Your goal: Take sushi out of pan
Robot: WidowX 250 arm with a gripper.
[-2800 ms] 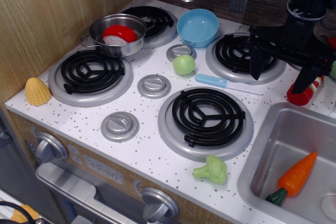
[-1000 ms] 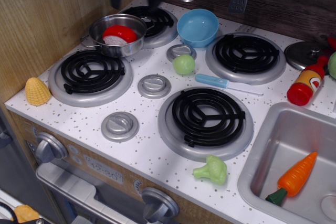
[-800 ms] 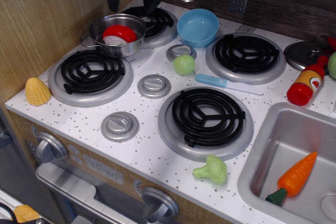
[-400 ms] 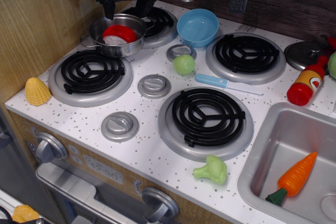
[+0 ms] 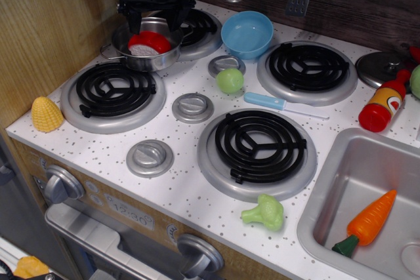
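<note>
The sushi [image 5: 149, 44], red-topped with a white base, lies inside the shiny steel pan [image 5: 146, 63] that stands between the two left burners of the toy stove. My black gripper [image 5: 152, 24] hangs right over the pan, open, with one finger on each side of the sushi and the fingertips at about rim height. I cannot see it touching the sushi. The pan's far rim shows between the fingers.
A wooden wall stands close on the left. A light-blue bowl [image 5: 247, 33] sits right of the pan. A green ball [image 5: 230, 80], a blue knife [image 5: 275, 103], a ketchup bottle [image 5: 380, 109], corn [image 5: 46, 114] and broccoli [image 5: 264, 213] lie around; a carrot [image 5: 369, 221] lies in the sink [image 5: 367, 162].
The gripper has come from the far right across to the back left, over the pan, its open fingers now straddling the sushi. The sushi and pan have not moved.
</note>
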